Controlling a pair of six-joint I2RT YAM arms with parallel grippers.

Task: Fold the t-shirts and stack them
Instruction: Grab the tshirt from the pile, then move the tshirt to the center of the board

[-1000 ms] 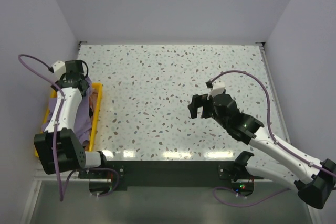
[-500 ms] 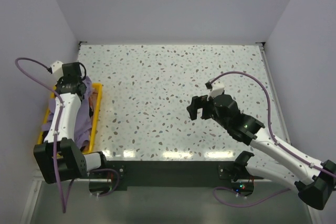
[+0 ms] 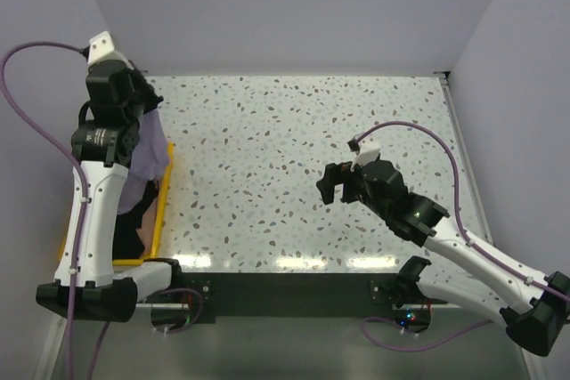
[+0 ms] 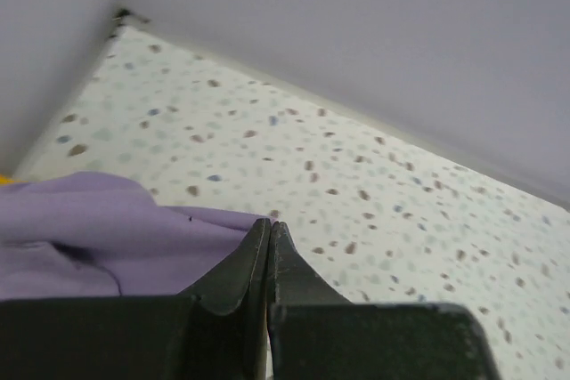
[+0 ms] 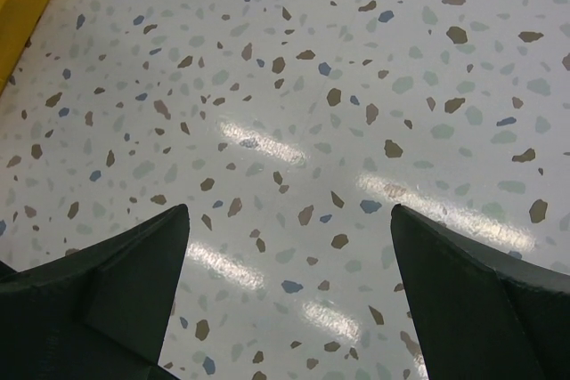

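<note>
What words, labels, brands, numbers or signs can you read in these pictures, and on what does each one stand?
No text can be read in any view.
Purple t-shirt: plain cloth, no print or tag showing.
Yellow crate: no label showing.
Speckled table: flecked pattern only, no marks.

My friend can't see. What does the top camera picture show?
The left gripper is shut on the lavender t-shirt, holding it above the yellow crate. The right gripper hangs open over the speckled table.
</note>
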